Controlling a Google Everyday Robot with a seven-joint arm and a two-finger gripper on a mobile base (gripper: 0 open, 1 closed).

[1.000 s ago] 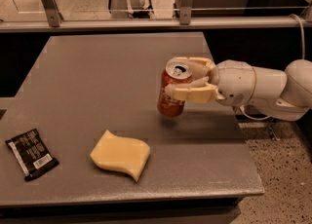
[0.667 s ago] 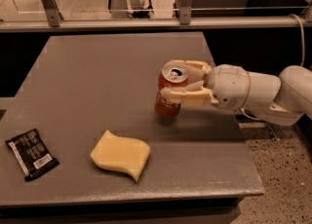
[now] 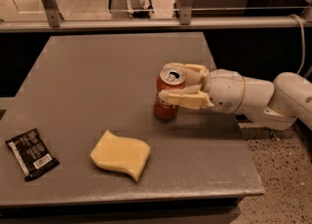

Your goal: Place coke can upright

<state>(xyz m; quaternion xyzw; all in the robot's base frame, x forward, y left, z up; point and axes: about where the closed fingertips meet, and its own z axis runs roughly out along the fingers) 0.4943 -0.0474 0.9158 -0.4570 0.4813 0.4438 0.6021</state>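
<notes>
In the camera view the arm [image 3: 253,99] reaches in from the right over the grey table [image 3: 107,72], and the gripper [image 3: 165,83] is opening around the upper part of the coke can [image 3: 165,109], one finger on each side. The can stands upright right of the table's centre, silver top up. A yellow sponge [image 3: 120,154] lies nearer the front edge, and a black packet [image 3: 31,153] lies at the front left

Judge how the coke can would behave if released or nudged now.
The coke can stands nearly upright in the gripper, base close to the table, so it would probably stay standing. Tall and narrow, it could tip from a sideways nudge, then likely roll. Its metal wall may dent if squeezed hard.
</notes>
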